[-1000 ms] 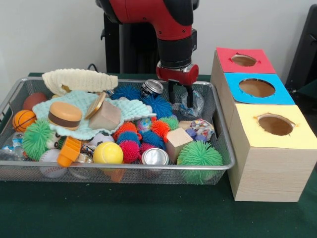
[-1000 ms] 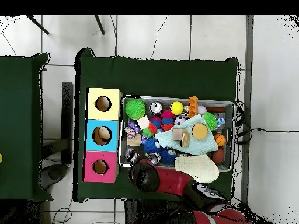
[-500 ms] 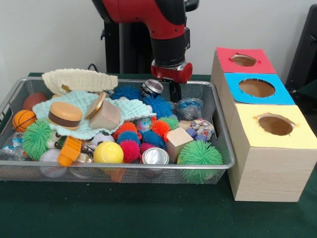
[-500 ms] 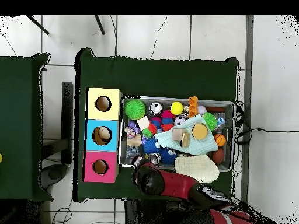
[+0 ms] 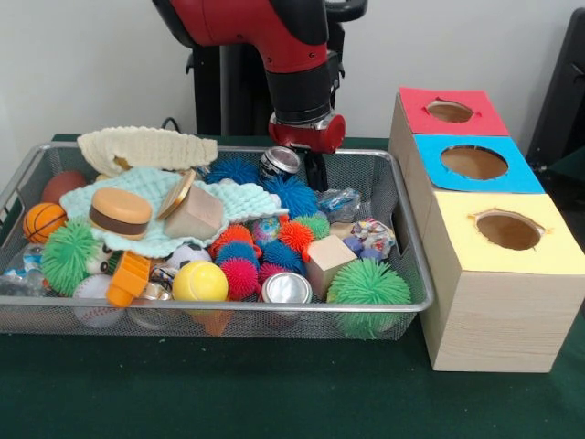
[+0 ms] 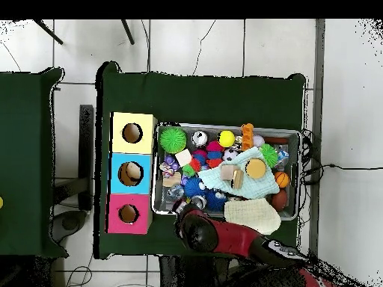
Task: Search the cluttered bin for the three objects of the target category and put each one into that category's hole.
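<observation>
Bin (image 5: 416, 297) search: my gripper (image 5: 315, 174) hangs at the far edge, fingers shut; I should descend squarely over one target.

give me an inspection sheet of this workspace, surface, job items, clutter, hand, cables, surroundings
Surface: green cloth table; bare in front of the bin.
Job's things: wire mesh bin, heaped full. Beside it three wooden boxes in a row, each with a hole on top: red, blue, yellow.
Clutter: spiky green ball, two silver cans, wooden cube, toy burger, yellow ball, knitted cloths, small basketball.
Hand: hand low over the bin's far side, near the far can; shut.
Cables: several black cables on the floor.
Surroundings: white tiled floor, second green table, pale wall.
</observation>
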Controlling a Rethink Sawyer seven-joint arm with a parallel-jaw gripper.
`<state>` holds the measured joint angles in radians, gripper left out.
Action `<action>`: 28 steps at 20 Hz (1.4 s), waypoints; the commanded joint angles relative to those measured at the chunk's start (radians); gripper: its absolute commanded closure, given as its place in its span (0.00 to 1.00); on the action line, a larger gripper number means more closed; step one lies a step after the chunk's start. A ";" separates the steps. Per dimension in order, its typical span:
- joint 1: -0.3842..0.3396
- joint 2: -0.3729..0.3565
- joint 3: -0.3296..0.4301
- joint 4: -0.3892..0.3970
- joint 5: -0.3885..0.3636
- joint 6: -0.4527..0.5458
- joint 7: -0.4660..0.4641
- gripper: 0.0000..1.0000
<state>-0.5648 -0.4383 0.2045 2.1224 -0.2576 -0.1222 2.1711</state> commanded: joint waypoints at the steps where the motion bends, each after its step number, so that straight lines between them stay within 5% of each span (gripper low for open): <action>1: -0.013 0.092 0.060 -0.036 -0.068 -0.013 0.061 1.00; 8: 0.027 0.093 0.039 -0.034 -0.054 -0.030 0.085 1.00; 9: 0.071 0.081 -0.006 -0.042 -0.047 -0.023 0.078 0.00; 15: 0.091 0.058 0.004 -0.028 -0.006 0.024 0.095 0.00; 24: 0.064 0.130 0.037 -0.039 -0.015 -0.032 0.119 0.00; 28: 0.037 0.089 0.058 0.008 -0.017 -0.021 0.128 0.00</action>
<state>-0.5081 -0.4318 0.2126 2.1113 -0.2767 -0.1773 2.1709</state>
